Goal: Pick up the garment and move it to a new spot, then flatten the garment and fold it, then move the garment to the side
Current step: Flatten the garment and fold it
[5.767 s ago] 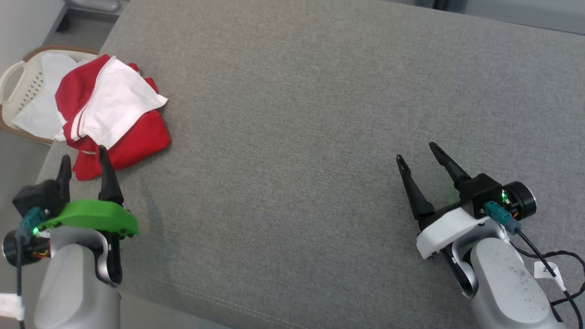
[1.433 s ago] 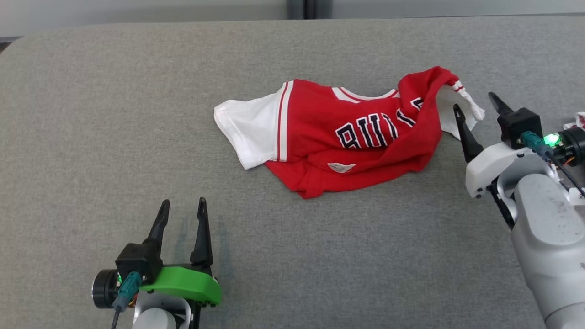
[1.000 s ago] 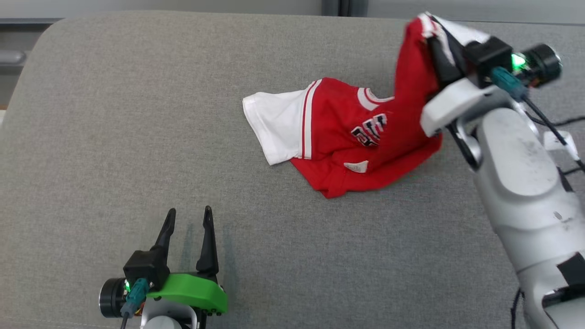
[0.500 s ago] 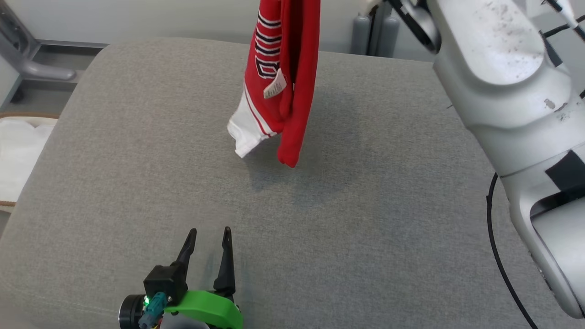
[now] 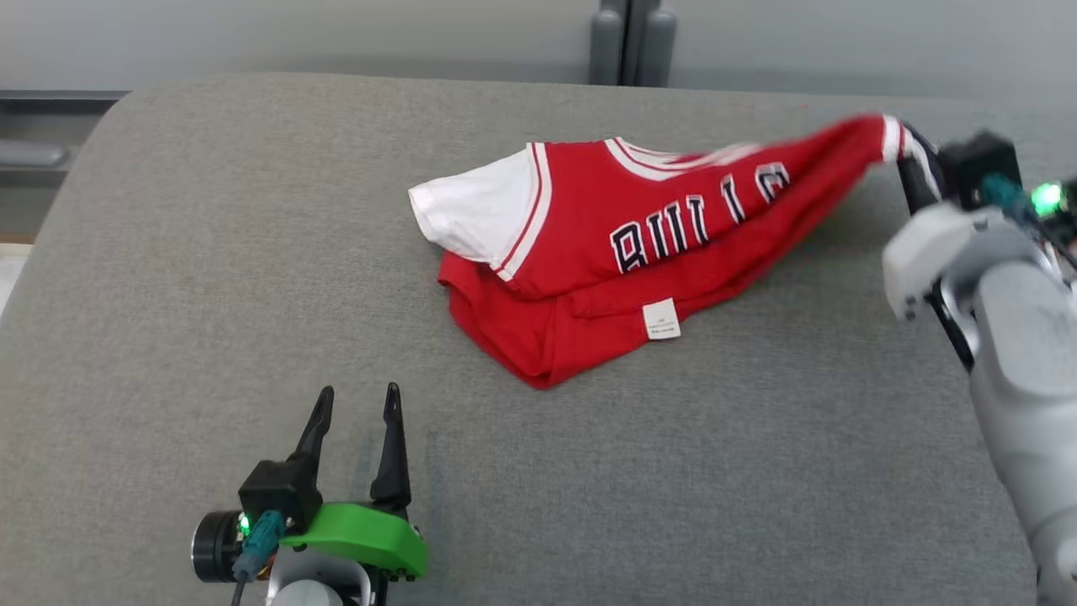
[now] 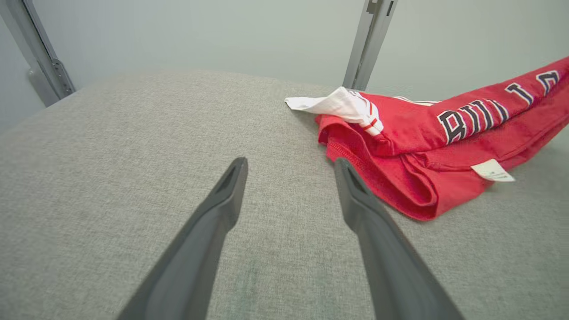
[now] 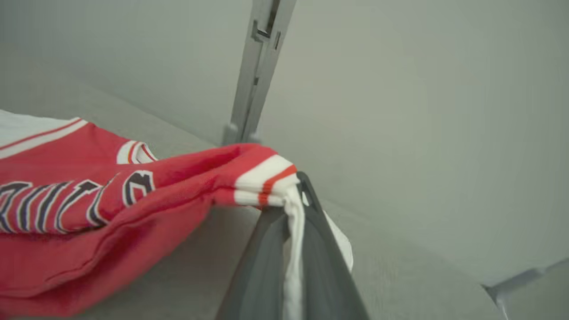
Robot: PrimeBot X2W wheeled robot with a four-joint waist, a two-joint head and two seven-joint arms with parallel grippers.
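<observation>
Garment, a red jersey with white sleeves, is seen across the middle of the grey cushioned surface. It is mostly settled there but bunched and doubled over, with one end stretched taut and raised toward the surface's right side. That end, a striped white sleeve, is pinched between the closed jaws of the right gripper, which is held above the right part of the surface. The left gripper is poised over the near edge of the surface, jaws spread wide with nothing between them, well apart from the cloth. A small white label is turned out on the lower layer.

The relocation step is judged nearly done, with flattening at hand. Next, the pinched sleeve would have to be drawn out and laid down. The opposite sleeve or the hem would then be taken by the left gripper, so that the layers can be spread.
</observation>
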